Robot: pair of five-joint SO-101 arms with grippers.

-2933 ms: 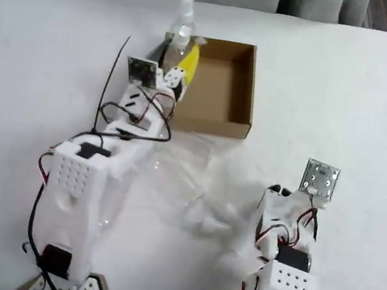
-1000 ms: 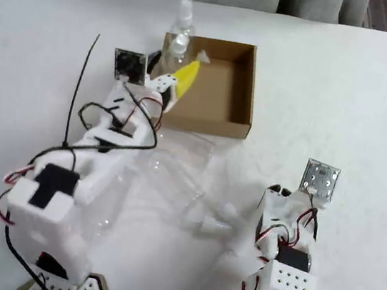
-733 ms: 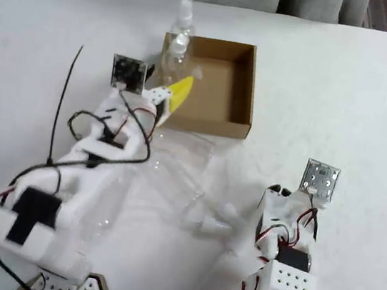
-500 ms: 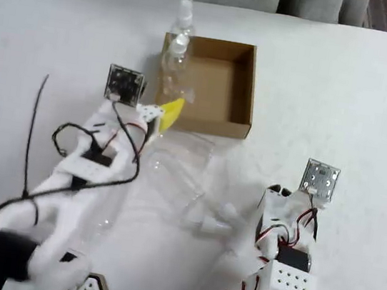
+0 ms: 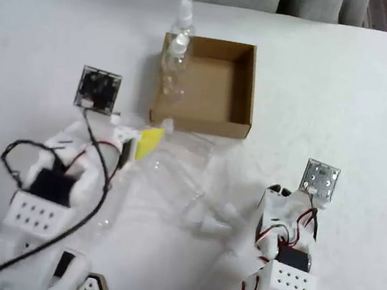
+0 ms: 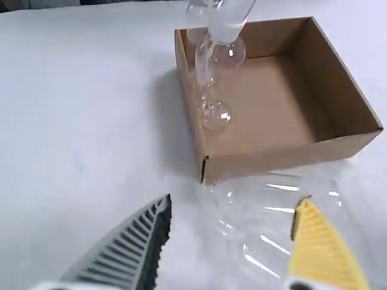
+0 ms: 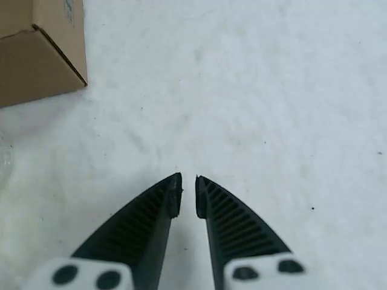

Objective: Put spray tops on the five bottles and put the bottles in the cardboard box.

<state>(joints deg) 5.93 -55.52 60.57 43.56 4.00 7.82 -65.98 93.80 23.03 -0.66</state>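
The cardboard box lies at the table's far middle. Two clear bottles with spray tops stand inside along its left wall, one at the back corner and one nearer. My left gripper is open just in front of the box's near left corner, above a clear bottle lying on the table. My right gripper is shut on nothing over bare table; its arm stands at the near right.
Two loose white spray tops lie between the arms among more clear bottles that are hard to make out. A corner of the box shows in the right wrist view. The table to the right of the box is bare.
My left gripper let go of a bottle in the box, opened and drew back toward the near left. That bottle now stands in the box. The right arm has not moved.
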